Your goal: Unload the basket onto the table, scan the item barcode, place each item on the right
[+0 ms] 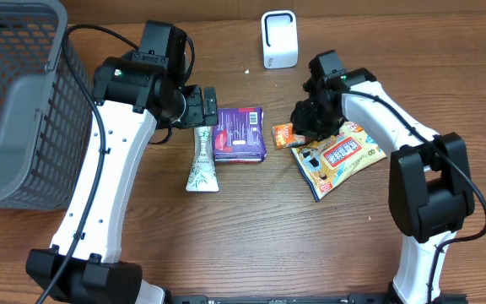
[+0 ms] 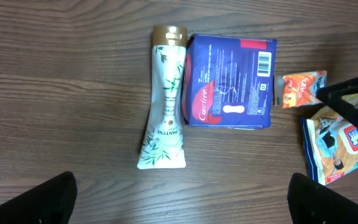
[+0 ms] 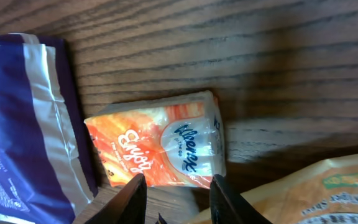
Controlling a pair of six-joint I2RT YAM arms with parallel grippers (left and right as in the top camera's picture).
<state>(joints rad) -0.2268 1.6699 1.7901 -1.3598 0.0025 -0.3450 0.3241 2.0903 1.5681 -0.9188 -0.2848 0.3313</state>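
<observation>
Near the middle of the wooden surface, the right pincer, narrowly parted and empty, hovers with the small orange tissue pack lying flat just ahead of its tips, long axis across the jaws, the wide-open left pincer farther off.

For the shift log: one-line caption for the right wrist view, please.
Right gripper, jaws apart, poised over the orange Kleenex tissue pack on the wooden table, purple package at left.

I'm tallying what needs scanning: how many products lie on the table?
4: Pantene tube left of centre; Carefree pack beside it; orange tissue pack at the right gripper; snack bag rightmost. The basket might hide more.
</observation>
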